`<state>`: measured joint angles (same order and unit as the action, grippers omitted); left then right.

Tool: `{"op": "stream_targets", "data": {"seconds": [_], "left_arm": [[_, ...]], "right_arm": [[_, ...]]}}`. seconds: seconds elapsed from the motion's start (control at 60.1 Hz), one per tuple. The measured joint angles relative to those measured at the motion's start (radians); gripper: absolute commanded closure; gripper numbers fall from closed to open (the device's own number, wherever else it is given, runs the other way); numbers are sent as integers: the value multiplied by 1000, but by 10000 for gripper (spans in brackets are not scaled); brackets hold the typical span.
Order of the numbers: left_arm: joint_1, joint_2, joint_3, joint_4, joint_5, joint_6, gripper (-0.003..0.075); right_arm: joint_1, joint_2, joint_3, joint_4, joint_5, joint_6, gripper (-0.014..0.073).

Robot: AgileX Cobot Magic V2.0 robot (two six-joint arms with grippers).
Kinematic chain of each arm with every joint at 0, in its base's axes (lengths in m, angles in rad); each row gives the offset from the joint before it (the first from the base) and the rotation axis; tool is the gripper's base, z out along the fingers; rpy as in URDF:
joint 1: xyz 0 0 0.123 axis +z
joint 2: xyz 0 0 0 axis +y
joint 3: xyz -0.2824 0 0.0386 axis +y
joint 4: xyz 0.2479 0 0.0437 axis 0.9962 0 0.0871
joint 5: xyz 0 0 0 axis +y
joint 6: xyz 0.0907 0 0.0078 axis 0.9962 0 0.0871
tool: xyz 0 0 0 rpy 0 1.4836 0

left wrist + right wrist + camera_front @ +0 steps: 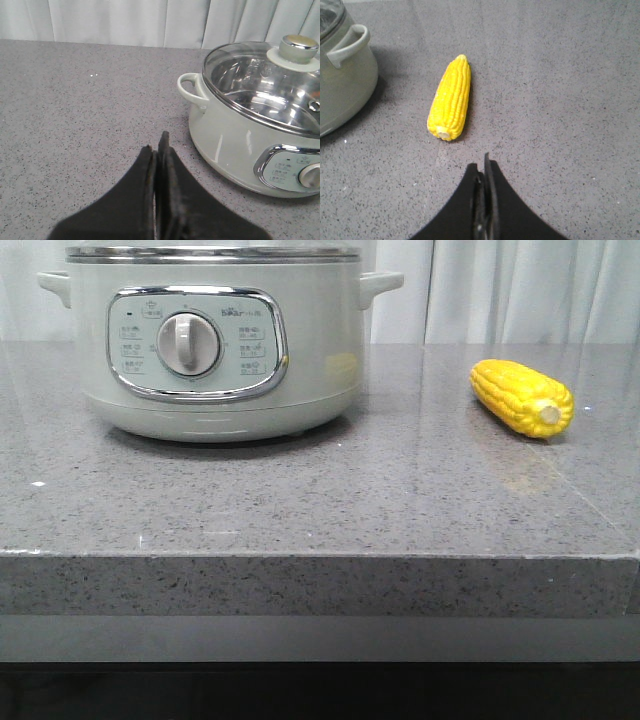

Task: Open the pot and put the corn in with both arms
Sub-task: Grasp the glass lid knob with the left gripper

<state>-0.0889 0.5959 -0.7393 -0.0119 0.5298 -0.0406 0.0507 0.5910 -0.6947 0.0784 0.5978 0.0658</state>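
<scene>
The pale mint-white pot (215, 340) stands at the back left of the grey counter, its dial facing me. In the left wrist view the pot (235, 135) wears a glass lid (260, 85) with a round knob (298, 49). The yellow corn (522, 397) lies on the counter to the right, stub end toward me; it also shows in the right wrist view (450, 98). My left gripper (156, 145) is shut and empty, above the counter beside the pot. My right gripper (483, 165) is shut and empty, a short way from the corn's stub end. Neither gripper shows in the front view.
The grey speckled counter (320, 500) ends in a front edge close to the camera. White curtains (520, 290) hang behind it. A pot side handle (347, 45) shows in the right wrist view, left of the corn.
</scene>
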Motion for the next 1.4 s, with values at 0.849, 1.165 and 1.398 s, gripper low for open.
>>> {"op": "stream_targets", "data": {"seconds": [0.849, 1.165, 1.398], "left_arm": [[-307, 429, -226, 1, -291, 0, 174], [-383, 710, -459, -23, -365, 0, 174], [-383, 872, -599, -42, -366, 0, 174]], "right_arm": [[0, 2, 0, 0, 12, -29, -43], [0, 2, 0, 0, 13, -29, -43], [0, 2, 0, 0, 13, -29, -43]]}}
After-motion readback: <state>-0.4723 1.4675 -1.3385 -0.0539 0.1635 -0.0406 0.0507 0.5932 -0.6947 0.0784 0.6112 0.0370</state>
